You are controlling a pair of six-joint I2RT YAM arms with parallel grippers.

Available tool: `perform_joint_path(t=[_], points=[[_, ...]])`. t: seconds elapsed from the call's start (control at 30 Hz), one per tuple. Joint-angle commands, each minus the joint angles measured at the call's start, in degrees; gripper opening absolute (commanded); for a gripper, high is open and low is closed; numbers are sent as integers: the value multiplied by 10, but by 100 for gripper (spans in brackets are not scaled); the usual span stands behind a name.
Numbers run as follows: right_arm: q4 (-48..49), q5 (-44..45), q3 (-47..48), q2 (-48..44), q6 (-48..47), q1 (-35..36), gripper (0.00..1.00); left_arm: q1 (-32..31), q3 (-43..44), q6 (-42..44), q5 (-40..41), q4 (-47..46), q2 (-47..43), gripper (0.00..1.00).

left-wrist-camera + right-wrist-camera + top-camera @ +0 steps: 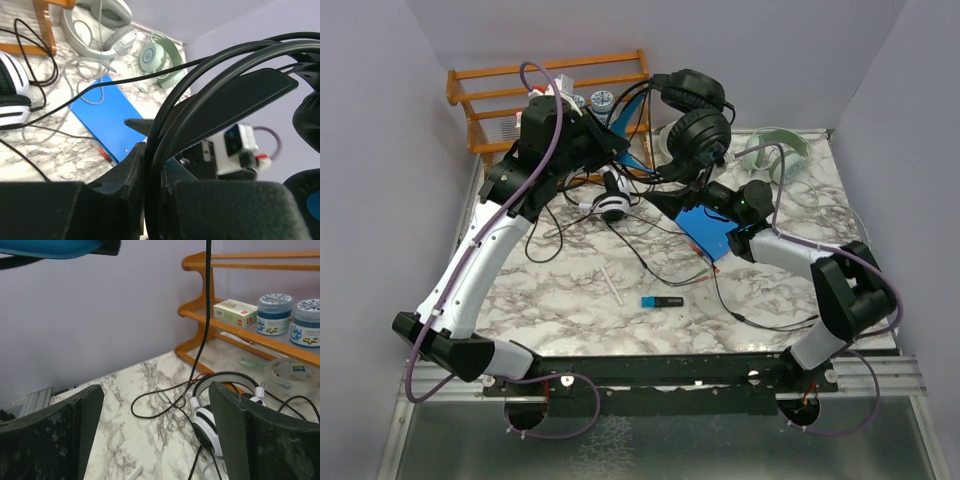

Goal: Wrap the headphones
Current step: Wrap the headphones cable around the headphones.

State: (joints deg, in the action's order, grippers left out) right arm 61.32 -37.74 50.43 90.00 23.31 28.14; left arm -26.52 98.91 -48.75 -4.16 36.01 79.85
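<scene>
The black-and-blue headphones (696, 108) hang raised above the back of the table. My left gripper (623, 143) is shut on their headband (200, 95), which runs down between the jaws of the left gripper (155, 175). Their thin cable (206, 315) drops to a loop on the marble. My right gripper (692, 180) sits just below the earcups. In the right wrist view the right gripper (155, 400) is open with nothing between its fingers, and the cable hangs ahead of them. The white-and-black headphones (613, 203) (210, 420) lie on the table. The pale grey-white headphones (105, 20) lie at the back.
A wooden rack (550, 80) with jars and a box stands at the back left. A blue flat box (710, 228) lies under my right arm. Mint-green headphones (775, 150) lie back right. A blue marker (661, 301) and a white stick (612, 285) lie mid-table among loose cables.
</scene>
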Motion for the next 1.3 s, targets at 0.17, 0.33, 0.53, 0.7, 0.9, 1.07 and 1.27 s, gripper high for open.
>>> perform_joint_path(t=[0.17, 0.33, 0.53, 0.7, 0.9, 1.07, 1.27], points=[[222, -11, 62, 142, 90, 5, 94, -39, 42, -11, -8, -10, -42, 0], [184, -16, 120, 182, 80, 18, 93, -39, 58, 2, 0, 11, -45, 0], [163, -1, 158, 229, 79, 38, 88, -40, 81, -4, -10, 19, -46, 0], [155, -9, 184, 256, 89, 49, 53, -41, 88, 5, -11, 23, -48, 0], [170, 8, 70, 172, 79, 50, 2, -40, 102, 32, 33, 41, -50, 0], [138, 53, -61, 53, 35, 50, 1, -40, 102, 44, 33, 43, -49, 0], [26, 98, -101, -42, 2, 50, 1, -40, 86, 42, 36, 54, -63, 0]])
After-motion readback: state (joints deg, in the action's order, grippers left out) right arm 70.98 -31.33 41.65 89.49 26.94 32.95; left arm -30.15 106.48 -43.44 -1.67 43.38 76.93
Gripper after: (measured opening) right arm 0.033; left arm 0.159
